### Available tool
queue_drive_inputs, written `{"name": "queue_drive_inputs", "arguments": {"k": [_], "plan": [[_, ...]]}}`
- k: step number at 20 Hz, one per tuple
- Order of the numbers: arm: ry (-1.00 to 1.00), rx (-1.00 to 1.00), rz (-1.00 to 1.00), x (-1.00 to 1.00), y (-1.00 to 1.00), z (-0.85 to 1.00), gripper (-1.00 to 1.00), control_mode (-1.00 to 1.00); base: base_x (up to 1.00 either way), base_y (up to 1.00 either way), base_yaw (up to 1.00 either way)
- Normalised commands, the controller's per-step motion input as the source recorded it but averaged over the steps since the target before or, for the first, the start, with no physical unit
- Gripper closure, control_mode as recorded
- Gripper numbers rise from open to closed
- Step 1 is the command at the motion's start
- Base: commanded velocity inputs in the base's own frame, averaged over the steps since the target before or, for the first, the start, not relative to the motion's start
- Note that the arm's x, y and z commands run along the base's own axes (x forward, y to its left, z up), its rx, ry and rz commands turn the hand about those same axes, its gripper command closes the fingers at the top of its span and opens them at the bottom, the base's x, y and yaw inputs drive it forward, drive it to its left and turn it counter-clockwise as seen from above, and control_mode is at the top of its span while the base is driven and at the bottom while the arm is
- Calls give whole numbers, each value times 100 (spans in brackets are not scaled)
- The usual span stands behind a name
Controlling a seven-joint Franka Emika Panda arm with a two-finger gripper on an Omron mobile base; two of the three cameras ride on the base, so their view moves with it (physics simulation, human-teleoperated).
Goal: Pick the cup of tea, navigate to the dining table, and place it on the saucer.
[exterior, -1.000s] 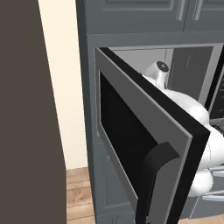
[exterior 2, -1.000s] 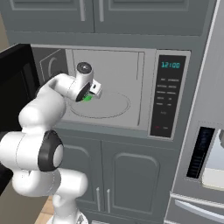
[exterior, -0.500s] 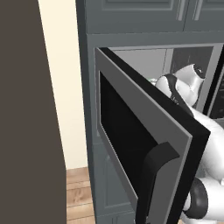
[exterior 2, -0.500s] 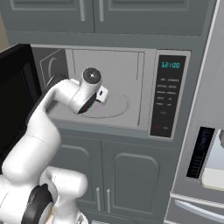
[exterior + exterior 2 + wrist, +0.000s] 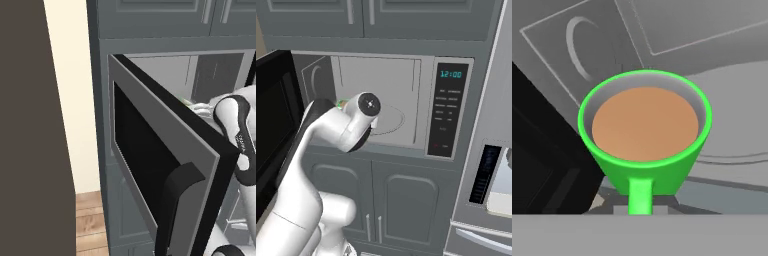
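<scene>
Nearest the hand camera, the cup of tea [image 5: 645, 142] sat close in front of the gripper, its green handle pointing straight down toward the bottom edge and the brown liquid level and unspilled below the rim. The fingertips themselves were hidden beneath the cup, so whether the gripper was clenched on the handle or merely beside it cannot be told from these pictures; the way the cup hung centred on the hand suggests a hold, but that is a judgement only.

A second before, the arm had been folded with its hand reaching into the microwave [image 5: 381, 107], a green patch showing at its tip well inside the cavity. Half a second later the wrist had rolled round. At this moment the forearm had swung further out and lower, and in the right base view only a sliver of green showed just beside the wrist [image 5: 369, 104], near the front left of the opening rather than deep over the turntable [image 5: 387, 119]. Neither base view had shifted, so the base had not driven.

Beyond the cup, the hand view showed the grey inner wall and the curved turntable edge behind and to the right, and the open microwave door [image 5: 165, 170] dark on the left.

Taken together, the cup appeared to be coming out of the oven. The drive to the dining table and the placing on the saucer remained undone.
</scene>
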Motion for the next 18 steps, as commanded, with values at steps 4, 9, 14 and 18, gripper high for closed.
{"name": "queue_drive_inputs", "arguments": {"k": [4,9,14,18], "plan": [[0,-12,21,-100,1,38,100,-100,0,0,0],[-3,-19,16,-100,0,14,100,-100,0,0,0],[-7,-23,12,-93,0,2,100,-100,0,0,0],[-1,-8,2,-34,0,0,100,-100,0,0,0]]}}
